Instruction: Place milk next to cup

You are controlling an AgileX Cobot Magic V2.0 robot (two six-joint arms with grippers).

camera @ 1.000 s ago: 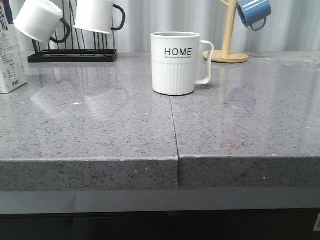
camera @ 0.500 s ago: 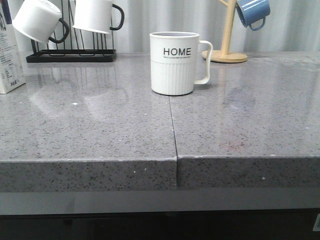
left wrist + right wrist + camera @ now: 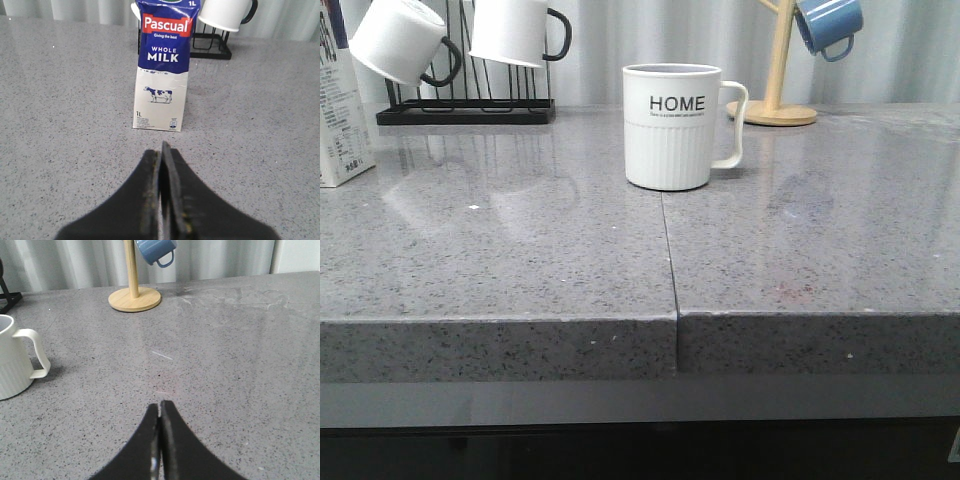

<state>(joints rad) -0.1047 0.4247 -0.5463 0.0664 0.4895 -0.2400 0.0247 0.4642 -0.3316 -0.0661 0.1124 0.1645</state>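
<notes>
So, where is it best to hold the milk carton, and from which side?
Probably the milk carton at mid-body, across its flat side walls, approached head-on by the left gripper, which faces its front. It stands upright, apart from the rack; the closed jaws must open first.

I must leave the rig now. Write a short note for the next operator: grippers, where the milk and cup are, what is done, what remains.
Left gripper: jaws shut, empty, pointing at the tall white-and-dark-blue "WHOLE MILK" carton, which stands upright and untouched.
Right gripper: jaws shut, empty.
Large white ribbed "HOME" mug: mid-counter; the carton stands far to its left.
Done: nothing visible yet.
Left: open the jaws, grasp the carton, set it beside the mug.
</notes>
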